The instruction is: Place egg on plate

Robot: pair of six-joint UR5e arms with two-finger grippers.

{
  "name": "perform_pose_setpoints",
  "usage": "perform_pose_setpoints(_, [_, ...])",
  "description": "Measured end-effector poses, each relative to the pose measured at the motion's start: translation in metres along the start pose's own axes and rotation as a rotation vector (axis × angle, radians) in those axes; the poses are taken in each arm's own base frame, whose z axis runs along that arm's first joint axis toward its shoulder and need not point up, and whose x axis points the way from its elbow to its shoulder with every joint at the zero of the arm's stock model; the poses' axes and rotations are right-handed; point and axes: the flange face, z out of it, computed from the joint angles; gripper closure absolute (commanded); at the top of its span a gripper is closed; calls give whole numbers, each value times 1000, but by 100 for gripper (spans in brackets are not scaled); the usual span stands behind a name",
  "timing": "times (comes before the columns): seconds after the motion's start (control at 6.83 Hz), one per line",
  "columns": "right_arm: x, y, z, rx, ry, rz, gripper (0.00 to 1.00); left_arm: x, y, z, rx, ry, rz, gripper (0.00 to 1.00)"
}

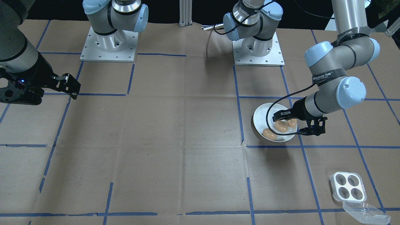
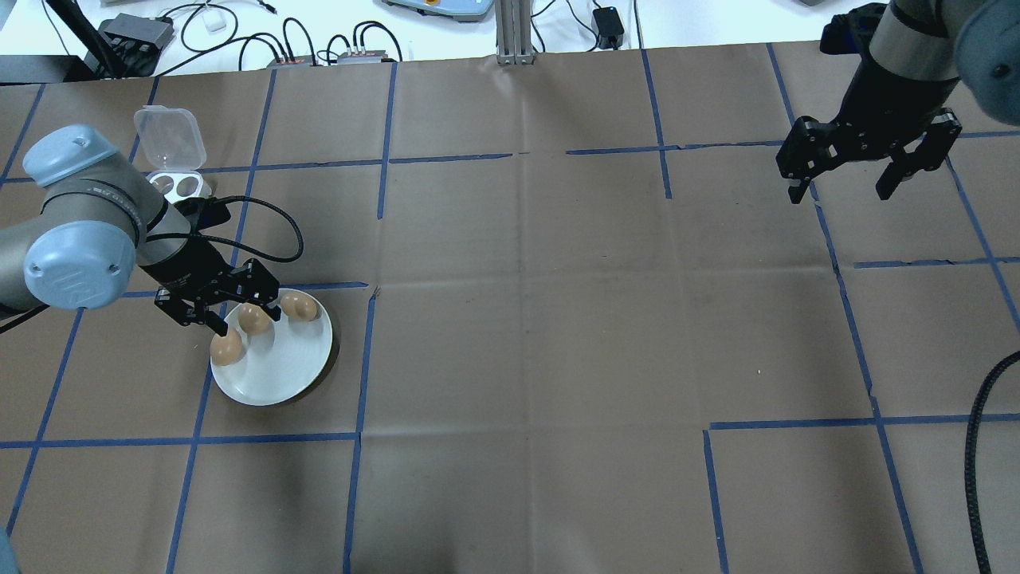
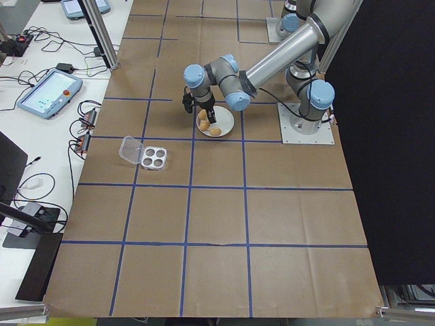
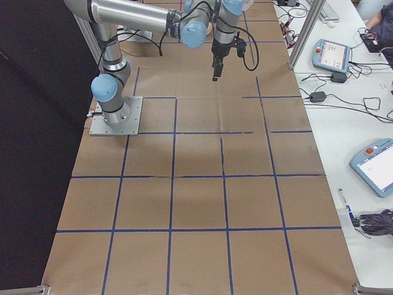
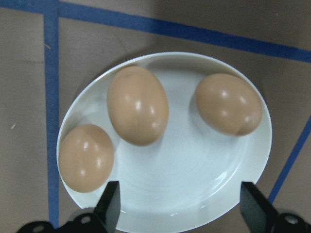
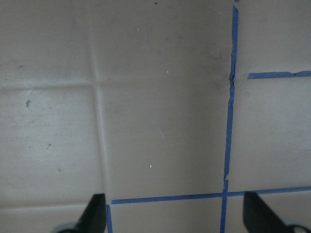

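Three brown eggs (image 5: pixel 137 105) lie on the white plate (image 5: pixel 194 184), just beneath the left gripper (image 5: pixel 177 206), whose jaws are spread, holding nothing. Farther right, the right gripper (image 2: pixel 847 185) hangs above the bare surface (image 2: pixel 558 319), jaws apart.

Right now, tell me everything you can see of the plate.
The plate is round, shallow, glossy white, seemingly ceramic, with a plain rim and faint concentric rings inside. It sits flat on the brown paper-covered table, beside blue tape lines. Three brown eggs lie on it, grouped toward one side, none touching. The left gripper hovers open above it, touching nothing.
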Motion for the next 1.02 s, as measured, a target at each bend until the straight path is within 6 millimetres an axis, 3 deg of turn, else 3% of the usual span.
perform_pose_setpoints(0.29, [0, 0, 0, 0, 0, 0, 0, 24, 10, -55, 97, -56, 48, 1])
perform_pose_setpoints(0.88, [0, 0, 0, 0, 0, 0, 0, 133, 22, -204, 152, -127, 233, 1])
perform_pose_setpoints(1.02, [0, 0, 0, 0, 0, 0, 0, 162, 28, -228, 162, -135, 290, 0])
